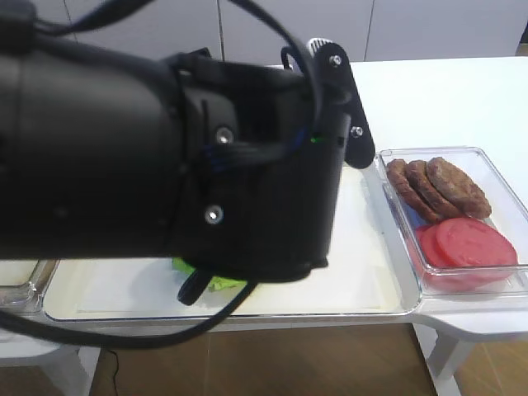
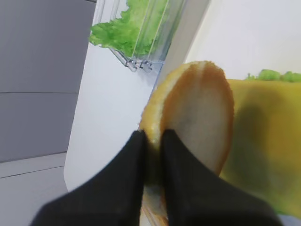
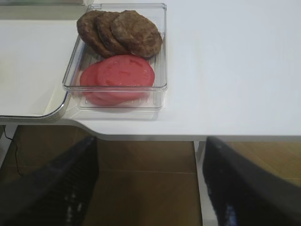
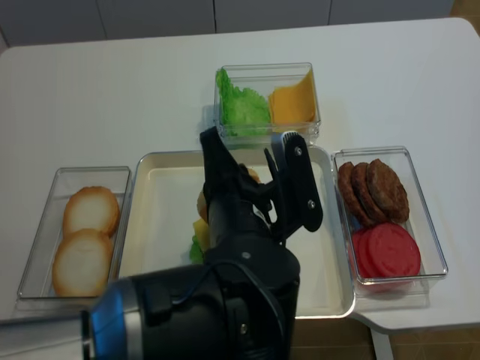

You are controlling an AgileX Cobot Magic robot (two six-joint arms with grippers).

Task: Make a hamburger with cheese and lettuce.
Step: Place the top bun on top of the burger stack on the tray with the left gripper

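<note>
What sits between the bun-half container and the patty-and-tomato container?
The metal tray, with the left arm over the part-built hamburger on it; shown in the realsense high view.

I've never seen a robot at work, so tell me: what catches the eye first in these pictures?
The big black left arm fills the foreground above the middle tray, its left gripper pinching a golden bun top over a yellow cheese slice. At the right, a clear box holds brown patties and red tomato slices.
</note>
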